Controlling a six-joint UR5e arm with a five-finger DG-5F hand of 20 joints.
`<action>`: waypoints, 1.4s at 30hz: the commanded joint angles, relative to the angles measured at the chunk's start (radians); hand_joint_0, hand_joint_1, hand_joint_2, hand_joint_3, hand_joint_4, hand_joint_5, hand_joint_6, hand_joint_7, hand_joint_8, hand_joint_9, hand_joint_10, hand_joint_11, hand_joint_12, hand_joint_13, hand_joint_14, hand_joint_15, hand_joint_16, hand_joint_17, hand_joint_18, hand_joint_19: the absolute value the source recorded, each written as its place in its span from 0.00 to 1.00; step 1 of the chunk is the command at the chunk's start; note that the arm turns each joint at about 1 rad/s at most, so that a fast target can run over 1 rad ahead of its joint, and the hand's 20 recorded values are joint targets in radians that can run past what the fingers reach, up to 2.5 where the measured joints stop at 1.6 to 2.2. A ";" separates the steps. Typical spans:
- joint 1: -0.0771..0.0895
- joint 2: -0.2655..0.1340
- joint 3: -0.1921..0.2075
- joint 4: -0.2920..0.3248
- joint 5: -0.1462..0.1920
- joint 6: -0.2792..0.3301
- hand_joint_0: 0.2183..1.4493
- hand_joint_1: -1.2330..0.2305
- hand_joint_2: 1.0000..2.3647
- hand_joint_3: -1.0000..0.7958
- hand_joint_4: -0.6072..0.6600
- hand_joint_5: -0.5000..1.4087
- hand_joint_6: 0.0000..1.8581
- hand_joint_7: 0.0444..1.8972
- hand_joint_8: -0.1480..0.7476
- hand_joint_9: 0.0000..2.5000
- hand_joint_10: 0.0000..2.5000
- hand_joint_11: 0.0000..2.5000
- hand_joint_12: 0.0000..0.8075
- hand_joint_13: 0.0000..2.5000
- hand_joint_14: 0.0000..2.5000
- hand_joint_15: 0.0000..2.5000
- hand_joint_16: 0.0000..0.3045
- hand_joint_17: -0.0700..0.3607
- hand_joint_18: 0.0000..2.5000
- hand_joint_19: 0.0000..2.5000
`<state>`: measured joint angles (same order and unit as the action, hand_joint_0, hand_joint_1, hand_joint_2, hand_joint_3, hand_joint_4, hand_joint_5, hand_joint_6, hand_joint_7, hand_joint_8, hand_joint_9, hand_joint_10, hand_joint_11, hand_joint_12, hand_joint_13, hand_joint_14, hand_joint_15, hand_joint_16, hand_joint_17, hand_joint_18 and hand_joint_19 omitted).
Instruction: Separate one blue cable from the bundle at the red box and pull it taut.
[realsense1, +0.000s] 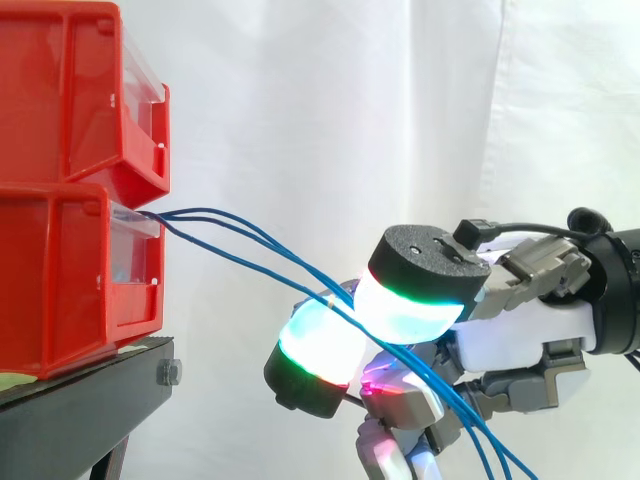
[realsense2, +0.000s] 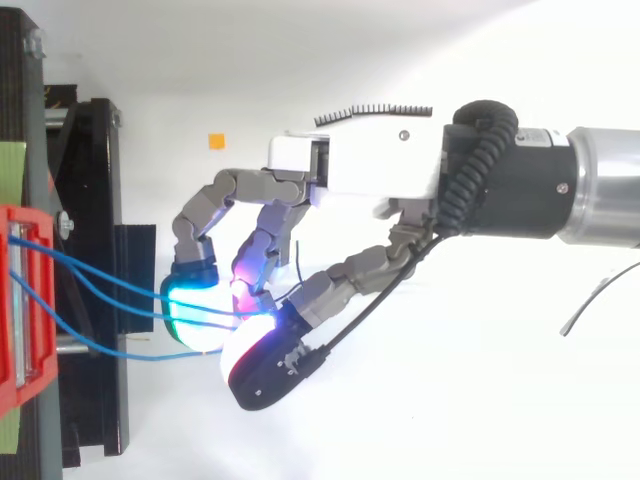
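Step in hand: separating. The pinch is made, the pull not yet done. In the side view my hand (realsense1: 515, 335) sits at 4 o'clock from the red box (realsense1: 60, 280), fingers curled. Two glowing pads (realsense1: 410, 300) are clamped together on the blue cables (realsense1: 235, 245). I can't tell if one strand is caught or more.

The cables leave the box's clear front lip, run down toward 4 o'clock, pass between the pads and hang below the hand. They arch upward in a shallow curve, so I judge them not taut.

Next move: grip one strand only, let the others slip free, then draw toward 3 o'clock until it runs straight. Too hard a tug could drag the box along the black stand (realsense1: 90, 385).

Materials:
- Cables: thin, round, smooth, flexible.
- Box: hard glossy plastic, angular, with a second red box (realsense1: 70, 90) stacked on top.
- Pads: thick, rounded, translucent, with matte black caps.
- Stand: flat, dark, with a bolt (realsense1: 168, 373) at its edge.
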<state>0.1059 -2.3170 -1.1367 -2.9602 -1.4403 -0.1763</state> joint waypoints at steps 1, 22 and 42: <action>0.001 0.002 0.000 -0.008 0.000 -0.005 0.28 0.32 0.00 0.28 0.51 0.20 0.49 0.51 0.41 0.48 0.01 0.41 0.37 0.39 0.01 0.29 0.14 0.39 0.33 0.36; 0.000 0.021 0.000 -0.036 -0.002 -0.003 0.37 0.22 0.00 0.28 0.47 0.20 0.49 0.52 0.40 0.47 0.01 0.42 0.36 0.39 0.01 0.30 0.14 0.38 0.32 0.35; -0.005 0.021 0.000 -0.036 0.005 0.001 0.21 0.29 0.00 0.28 0.51 0.20 0.49 0.44 0.42 0.48 0.01 0.42 0.39 0.40 0.01 0.30 0.16 0.42 0.34 0.36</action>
<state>0.1015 -2.2964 -1.1367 -2.9959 -1.4363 -0.1749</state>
